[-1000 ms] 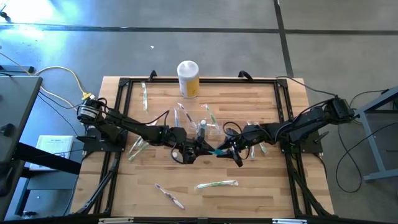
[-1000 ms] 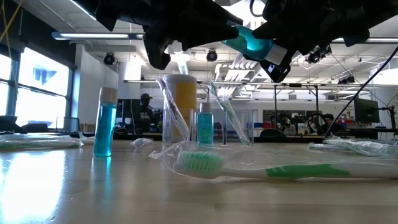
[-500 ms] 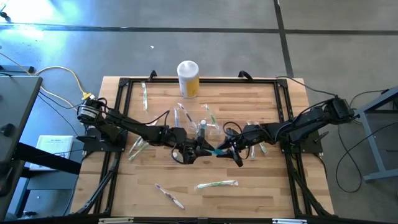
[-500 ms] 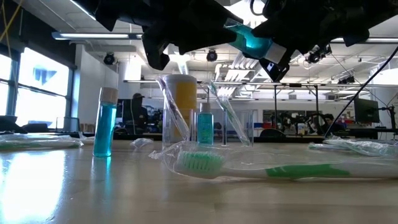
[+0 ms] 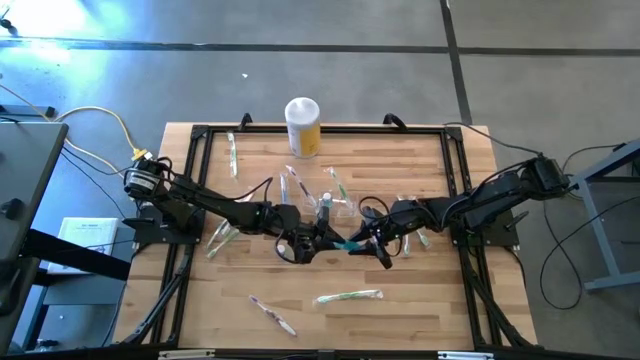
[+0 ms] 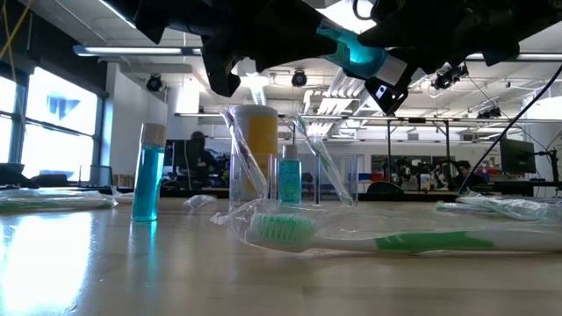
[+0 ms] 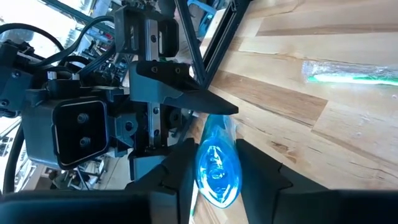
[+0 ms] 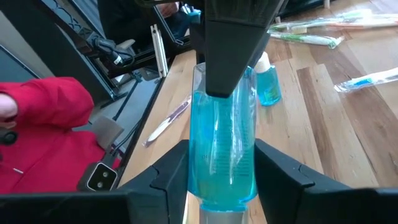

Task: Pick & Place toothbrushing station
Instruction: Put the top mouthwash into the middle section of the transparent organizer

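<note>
The small bottle of blue liquid is up in the air just in front of the clear holder, held between the two arms, and the right end effector is closed on its sides, as I judge so it can be passed or steadied without dropping. The left end effector touches the bottle's other end, with its fingers on both sides, but I cannot tell if it grips. A wrapped green toothbrush lies on the counter nearer the front than the holder, and no writing can be read.
</note>
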Controlling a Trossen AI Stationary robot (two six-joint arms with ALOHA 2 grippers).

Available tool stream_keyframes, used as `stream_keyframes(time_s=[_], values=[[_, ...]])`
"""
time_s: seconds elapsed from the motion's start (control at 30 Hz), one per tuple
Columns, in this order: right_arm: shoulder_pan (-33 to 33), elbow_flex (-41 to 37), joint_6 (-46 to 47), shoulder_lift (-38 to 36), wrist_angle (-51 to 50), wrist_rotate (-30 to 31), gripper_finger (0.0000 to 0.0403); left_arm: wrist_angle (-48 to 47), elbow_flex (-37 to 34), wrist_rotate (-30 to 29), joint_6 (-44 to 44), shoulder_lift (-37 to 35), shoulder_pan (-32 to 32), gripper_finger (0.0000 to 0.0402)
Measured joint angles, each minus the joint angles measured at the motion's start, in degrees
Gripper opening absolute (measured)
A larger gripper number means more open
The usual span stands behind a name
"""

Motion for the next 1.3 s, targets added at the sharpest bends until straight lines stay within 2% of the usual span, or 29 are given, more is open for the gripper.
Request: stream_keyframes(time_s=[0.13,0.27,0.4,0.6,0.8,1.07,1.2,1.3], values=[[0.02,0.00,-0.01,0.00,0.00,0.05,0.0145,0.00,0.00,-0.09,0.00,0.00,0.00,0.0080],[0.06,0.00,-0.11,0.00,-0.08,1.83,0.0170,-0.19,0.00,-0.54,0.05,-0.02,0.00,0.0079],[0.04,0.20,-0.65,-0.12,0.84,6.76,0.0206,-1.30,-0.13,-2.15,-0.41,0.09,0.00,0.0079],[0.04,0.17,-5.62,-0.36,-1.01,14.94,0.0259,-4.30,-0.11,-8.25,-2.93,-0.64,-0.18,0.0079],[0.17,0.13,-10.37,-0.66,-2.16,14.51,0.0288,-11.90,-0.11,-10.38,-11.65,-5.34,-0.11,0.0079],[0.96,0.11,-12.45,-0.66,-2.56,16.05,0.0283,-22.18,-0.11,-10.06,-27.99,-16.44,0.30,0.0079],[1.40,0.10,-14.06,-0.66,-0.85,19.17,0.0275,-21.02,-1.56,-4.58,-34.81,-20.12,1.10,0.0079],[2.29,0.09,-17.09,-0.66,2.84,21.30,0.0271,-15.20,-3.10,-1.18,-39.23,-20.41,1.77,0.0079]])
